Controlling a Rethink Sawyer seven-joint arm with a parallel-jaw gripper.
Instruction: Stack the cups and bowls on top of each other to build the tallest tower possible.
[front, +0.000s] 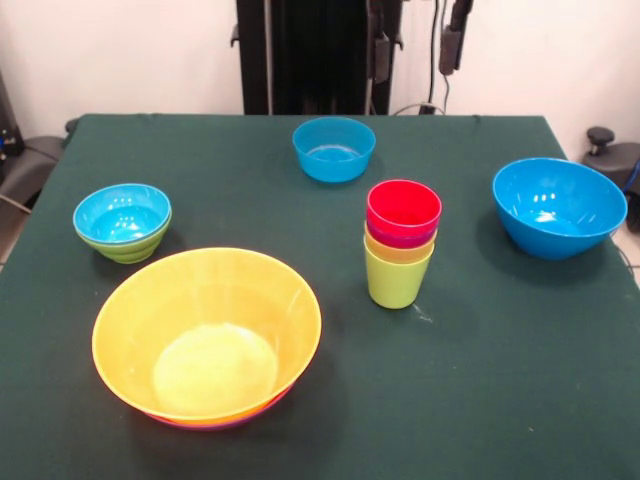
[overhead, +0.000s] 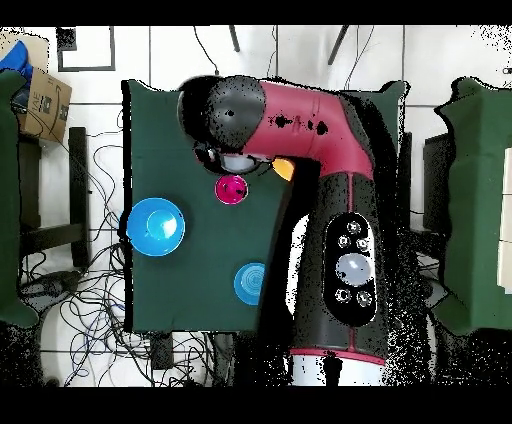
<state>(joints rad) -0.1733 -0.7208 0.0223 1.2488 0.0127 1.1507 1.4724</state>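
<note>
Cups first: the end effector (overhead: 236, 160) is mostly tucked under the arm's head in the overhead view, so whether it's spread or pressed together can't be told. The tower (front: 401, 245) is found just beside it, toward the base. It is four nested cups, lime green lowest, then yellow, purple and red on top.

Farther out from the end effector, the large blue bowl (front: 558, 207) is seen off to one side. A small blue bowl (front: 334, 148) sits alone, nearer the base. Another small blue bowl is nested in the green bowl (front: 122, 222), well apart on the surface (front: 500, 380). The yellow-orange bowl (front: 207, 335) appears to be resting in something purplish-red, likely the purple bowl, though only a sliver is shown.

Handling-wise, it's all judged to be light, stiff, glossy plastic, so pretty slippery. A rim or wall pinch is probably best. The tall cup stack could be tipped easily.

Much of the surface is covered by the arm in the overhead view.
</note>
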